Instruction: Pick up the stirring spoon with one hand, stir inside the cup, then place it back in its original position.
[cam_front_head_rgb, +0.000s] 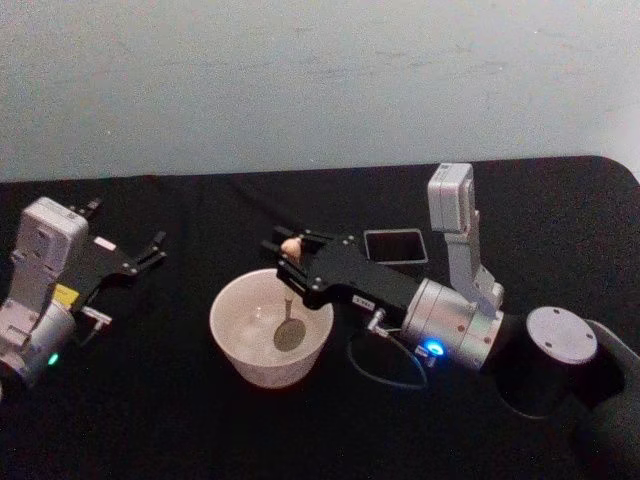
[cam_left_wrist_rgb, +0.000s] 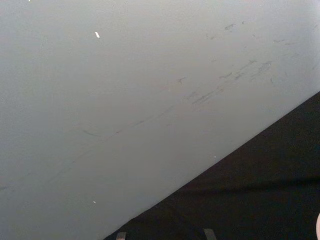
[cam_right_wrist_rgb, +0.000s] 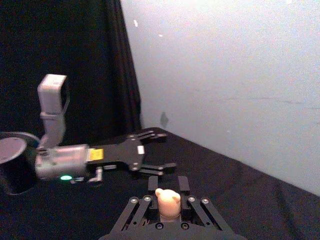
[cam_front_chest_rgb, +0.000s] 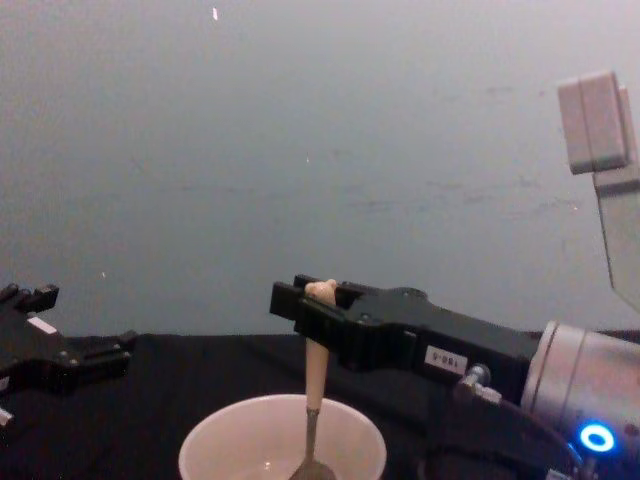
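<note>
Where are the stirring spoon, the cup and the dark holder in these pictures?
stirring spoon (cam_front_chest_rgb: 314, 375): chest view, on the beige handle.
cup (cam_front_head_rgb: 268, 372): head view, on the outer wall.
dark holder (cam_front_head_rgb: 394, 231): head view, on the far rim.

Black counter (cam_front_head_rgb: 150, 420); pale grey-blue wall (cam_front_head_rgb: 300, 80) w/ faint dark scuffs. Plain cream-white cup (cam_front_head_rgb: 240, 360). In it, stirring spoon (cam_front_chest_rgb: 314, 378): cream-beige handle, dark neck, shiny metal bowl. Dark grey holder box (cam_front_head_rgb: 394, 232). Right pincer (cam_front_head_rgb: 288, 245) black, silver wrist w/ blue light (cam_front_head_rgb: 432, 349). Left pincer (cam_front_head_rgb: 155, 250) black w/ yellow label (cam_front_head_rgb: 66, 295), green light (cam_front_head_rgb: 51, 358).
</note>
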